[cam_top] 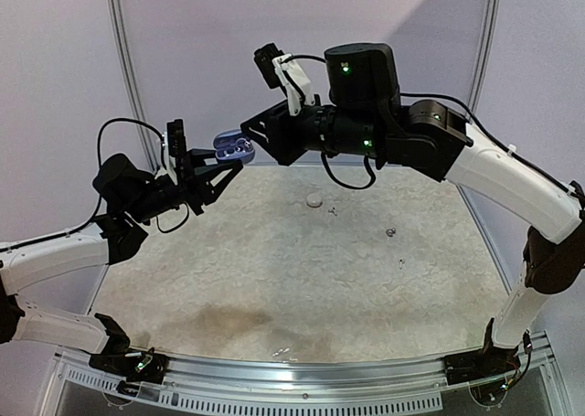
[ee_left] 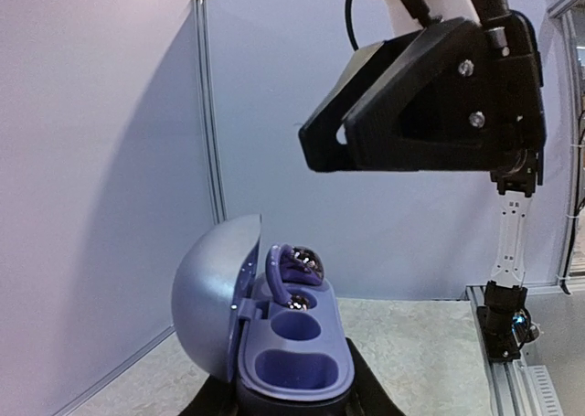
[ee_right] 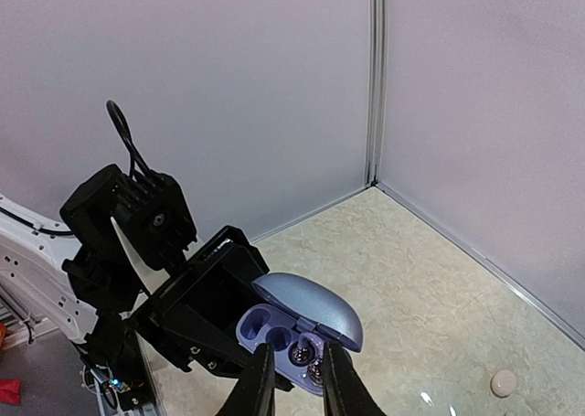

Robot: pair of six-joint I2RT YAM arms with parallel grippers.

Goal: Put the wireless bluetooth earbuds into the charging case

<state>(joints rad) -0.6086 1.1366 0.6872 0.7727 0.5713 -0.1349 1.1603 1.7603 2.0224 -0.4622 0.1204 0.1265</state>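
Observation:
My left gripper is shut on the open blue-purple charging case and holds it well above the table. In the left wrist view the case has its lid swung up to the left. One earbud with a purple ear hook stands in the far slot; the two nearer slots are bare. My right gripper hovers just above the case, its jaws slightly apart and empty. In the right wrist view its fingertips flank the case and the earbud.
Tiny grey buds lie on the mottled table to the right, one mid-right, another near a small round white cap. That cap also shows in the right wrist view. Grey walls close the back and sides.

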